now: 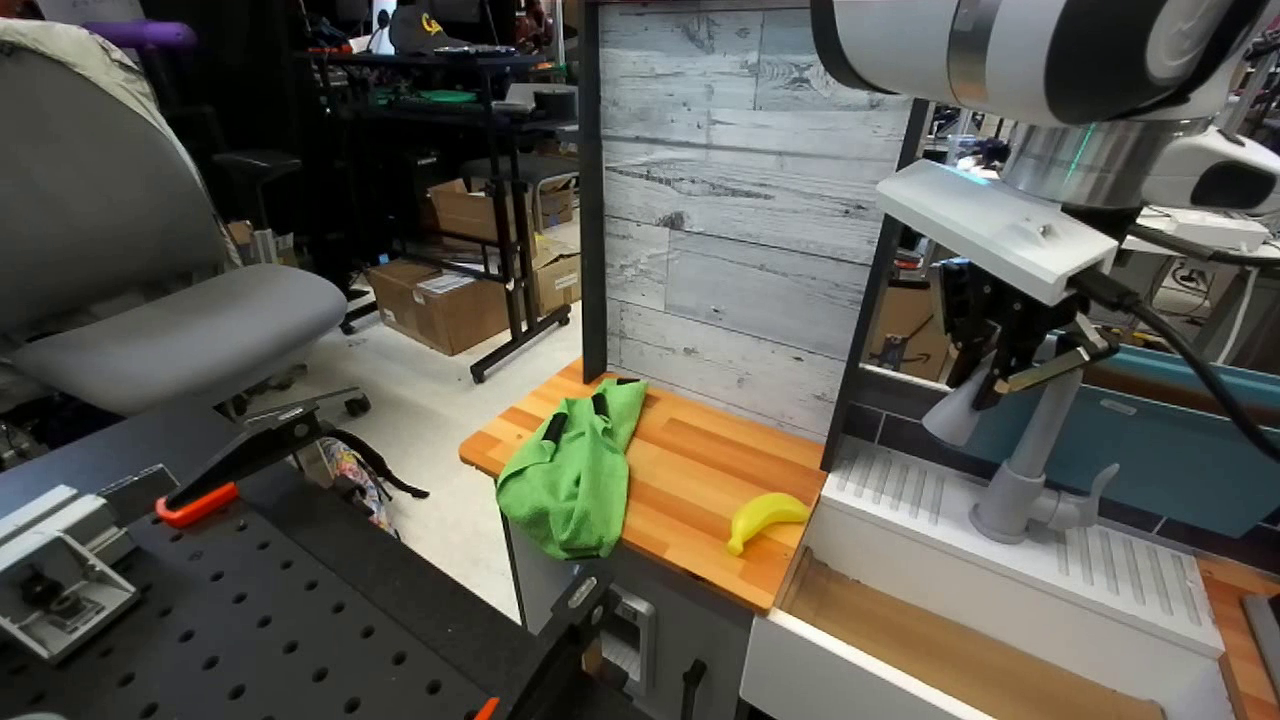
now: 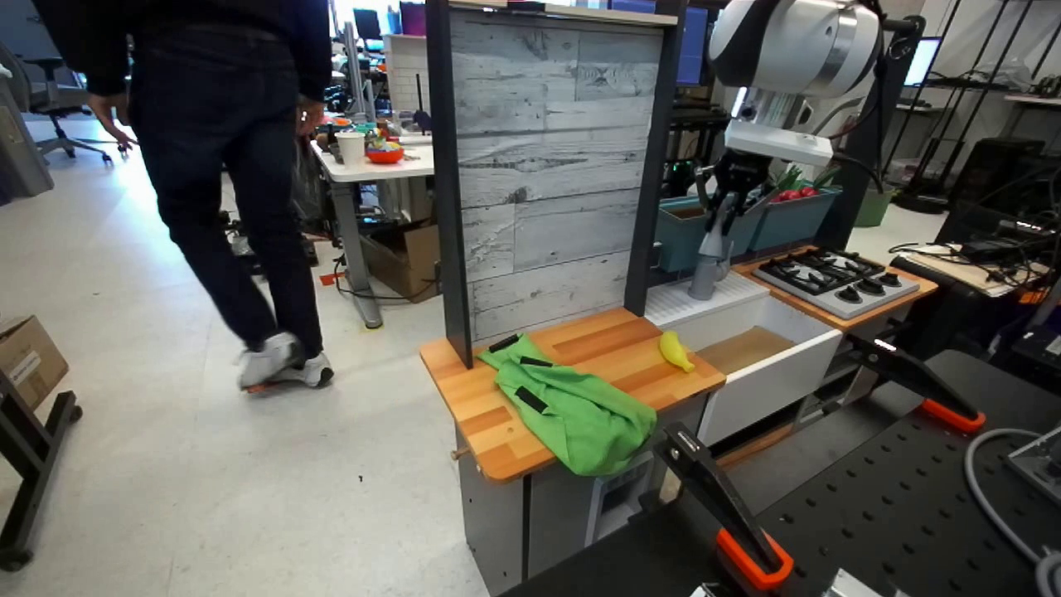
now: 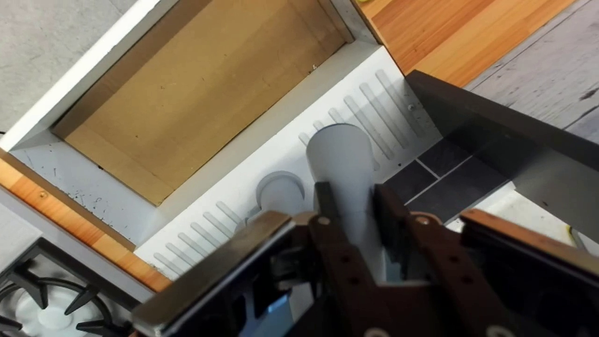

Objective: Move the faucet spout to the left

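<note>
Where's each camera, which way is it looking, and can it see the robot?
In an exterior view: the camera stands off the robot, looking down at the counter, sink and grey chair; arm and gripper, upper right.
In an exterior view: it stands off the robot, looking down at the stove and a person's legs; arm and gripper, upper right.
Wrist view: it rides on the arm, looking down past the fingers at the faucet spout; of the robot, just the gripper.
Both exterior views show the green cloth and banana.
</note>
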